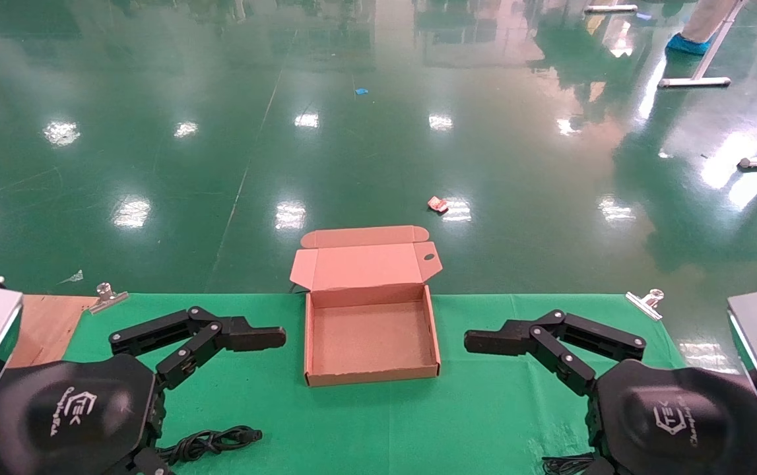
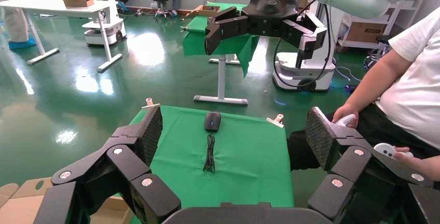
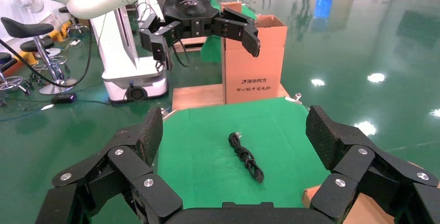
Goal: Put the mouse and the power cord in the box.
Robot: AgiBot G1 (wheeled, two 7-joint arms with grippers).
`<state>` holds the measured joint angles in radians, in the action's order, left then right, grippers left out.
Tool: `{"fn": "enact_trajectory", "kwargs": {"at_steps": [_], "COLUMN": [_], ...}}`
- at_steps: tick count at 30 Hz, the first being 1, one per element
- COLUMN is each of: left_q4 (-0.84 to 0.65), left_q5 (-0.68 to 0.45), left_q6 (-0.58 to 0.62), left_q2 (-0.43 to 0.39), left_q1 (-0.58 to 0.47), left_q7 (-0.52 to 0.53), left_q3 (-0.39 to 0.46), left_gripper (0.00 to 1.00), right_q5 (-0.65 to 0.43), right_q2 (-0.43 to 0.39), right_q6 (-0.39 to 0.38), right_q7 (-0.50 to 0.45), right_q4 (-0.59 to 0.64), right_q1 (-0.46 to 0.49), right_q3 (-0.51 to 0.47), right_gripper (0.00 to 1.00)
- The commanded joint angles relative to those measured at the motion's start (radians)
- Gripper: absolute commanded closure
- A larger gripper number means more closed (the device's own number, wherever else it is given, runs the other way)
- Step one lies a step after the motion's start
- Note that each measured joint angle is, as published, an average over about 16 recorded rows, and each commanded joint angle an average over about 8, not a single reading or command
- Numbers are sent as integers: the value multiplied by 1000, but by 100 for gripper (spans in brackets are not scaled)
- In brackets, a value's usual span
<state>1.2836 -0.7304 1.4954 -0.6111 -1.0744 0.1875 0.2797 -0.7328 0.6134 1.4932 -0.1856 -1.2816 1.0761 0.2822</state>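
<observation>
The box [image 1: 370, 378] stands open at the middle of the green cloth, with nothing inside and its lid hinged back. In the left wrist view the mouse [image 2: 212, 121] lies on the cloth with its thin cable [image 2: 209, 154] folded beside it. In the head view my right arm hides the mouse; only a bit of cable [image 1: 566, 465] shows. The power cord [image 1: 213, 441] [image 3: 246, 157] is bundled near the table's front left. My left gripper [image 1: 266, 396] [image 2: 234, 130] hovers open left of the box. My right gripper [image 1: 477, 409] [image 3: 233, 128] hovers open right of it. Neither holds anything.
Metal clips [image 1: 106, 295] [image 1: 645, 301] pin the cloth at the far corners. A wooden board [image 1: 48, 326] adjoins the table's left side, with a tall cardboard carton [image 3: 254, 63] on it. A seated person [image 2: 404, 79] is beside the table's right end.
</observation>
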Motion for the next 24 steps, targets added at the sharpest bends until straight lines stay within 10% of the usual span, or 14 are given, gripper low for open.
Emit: {"fn": "enact_trajectory", "kwargs": {"at_steps": [1, 24], "left_q4": [0, -38], "left_q5": [0, -57], "left_q6": [0, 3], "left_q2": [0, -24], "left_q1": [0, -23], "left_q7": [0, -12], "left_q3": [0, 30], "left_gripper": [0, 0], "right_q5": [0, -69], "right_q2": [0, 7], "right_q6": [0, 0], "right_q7": [0, 20], "right_q4": [0, 4], "right_q1": [0, 19], "right_q3": [0, 25], "right_gripper": [0, 0]}}
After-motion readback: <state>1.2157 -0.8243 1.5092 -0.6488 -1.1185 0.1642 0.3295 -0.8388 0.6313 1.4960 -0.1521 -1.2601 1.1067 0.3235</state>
